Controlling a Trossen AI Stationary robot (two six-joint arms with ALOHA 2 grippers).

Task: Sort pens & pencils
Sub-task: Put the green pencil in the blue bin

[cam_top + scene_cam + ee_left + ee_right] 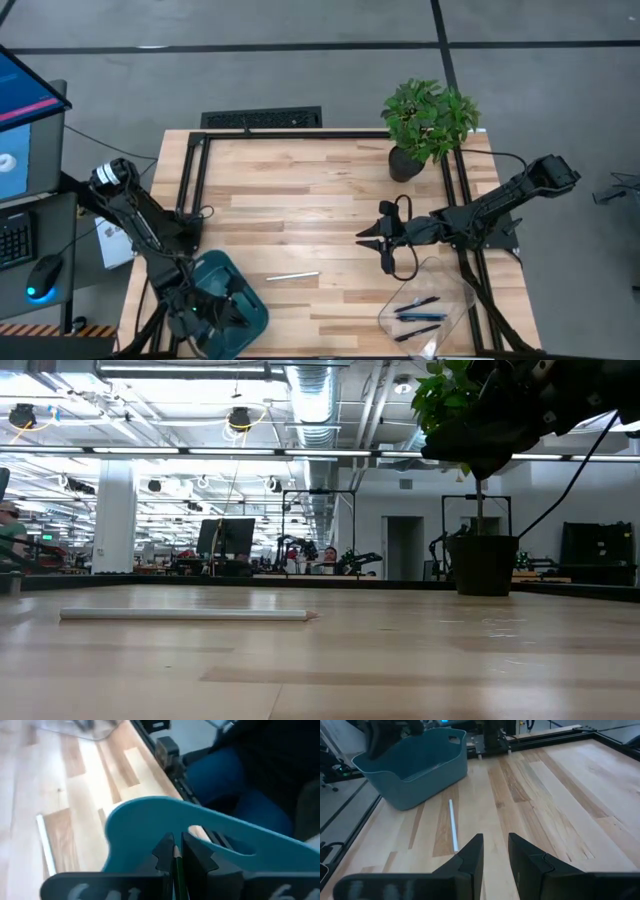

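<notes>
Your left end effector point(175, 856) is clamped on a thin green pencil point(178, 872) directly above the teal plastic bin point(222, 290); let go only once the tip sits well inside the rim. The right end effector point(495, 852), fingers apart and empty, hovers near the pale pencil point(292, 276) lying on the wooden desk point(300, 190). The dark pens point(417, 312) rest in the clear tray point(455, 292). You can't see the bin's contents.

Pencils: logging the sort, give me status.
Left gripper shut on green pencil over teal bin. Right gripper open, empty. Pale pencil loose on table. Nothing blocking.
</notes>
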